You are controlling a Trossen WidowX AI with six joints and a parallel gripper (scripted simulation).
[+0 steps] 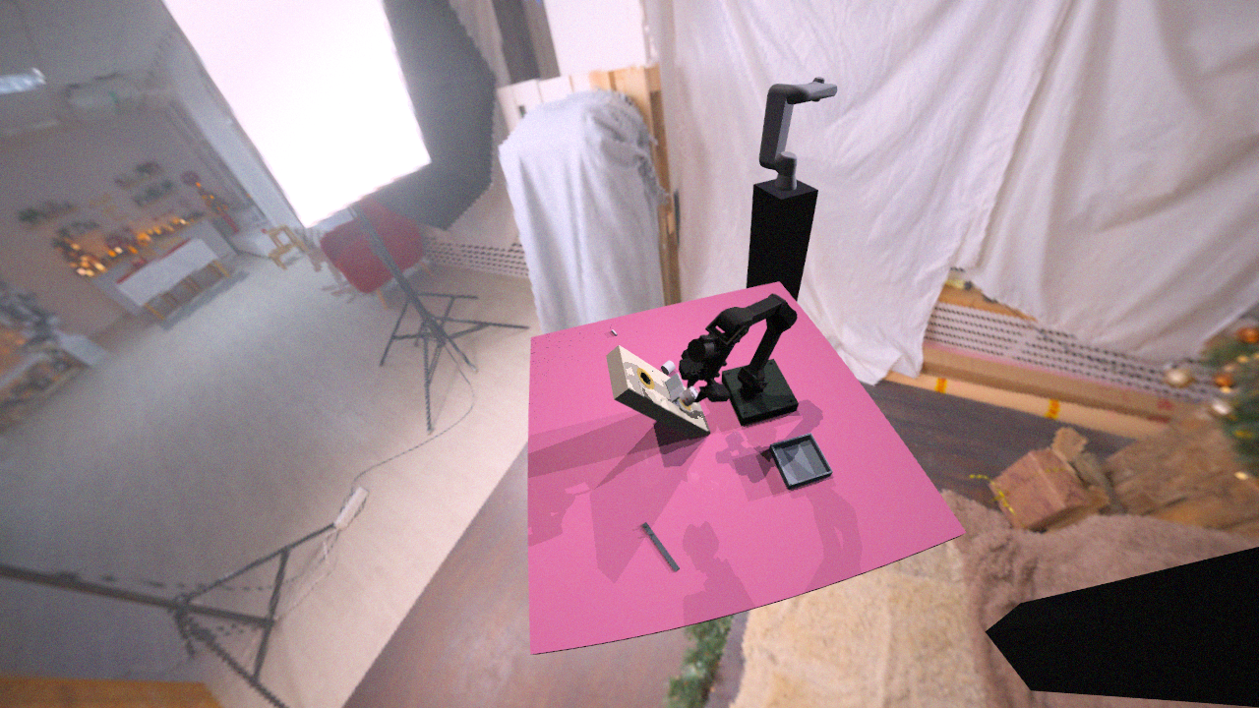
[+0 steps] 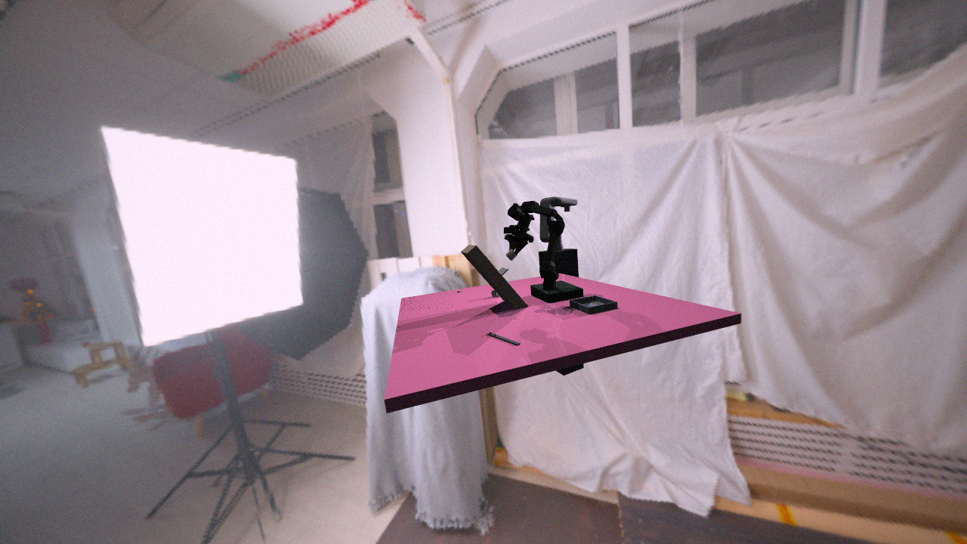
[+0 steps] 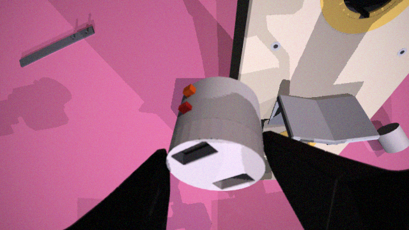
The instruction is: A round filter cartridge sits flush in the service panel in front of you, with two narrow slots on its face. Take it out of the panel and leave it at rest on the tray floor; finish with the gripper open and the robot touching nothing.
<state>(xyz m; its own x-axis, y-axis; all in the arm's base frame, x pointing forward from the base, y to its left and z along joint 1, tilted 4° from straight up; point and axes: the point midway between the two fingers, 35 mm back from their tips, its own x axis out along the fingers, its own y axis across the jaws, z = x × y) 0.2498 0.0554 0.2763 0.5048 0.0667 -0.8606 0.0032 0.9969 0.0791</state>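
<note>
The grey round cartridge [image 3: 220,112] [image 1: 689,398] [image 2: 510,255] is out of the panel, held in the air. My gripper [image 3: 215,147] [image 1: 694,395] [image 2: 512,252] is shut on its sides. Its pale face, with two dark slots, points toward the wrist camera; a red and an orange nub show on its side. The tilted cream service panel [image 1: 621,362] [image 2: 489,273] [image 3: 255,35] stands beyond the cartridge. A yellow ring [image 3: 332,19] [image 1: 645,379] with a dark centre is on its face. The square dark tray [image 1: 801,462] [image 2: 594,310] lies away from the gripper, with nothing in it.
A bent grey flap [image 3: 329,118] [image 1: 674,387] stands out from the panel's lower face, near the cartridge. A small white cylinder [image 3: 393,138] [image 1: 669,367] is beside the panel. A thin grey bar [image 3: 57,48] [image 1: 660,548] [image 2: 503,338] lies on the pink table [image 1: 580,616] [image 2: 432,378].
</note>
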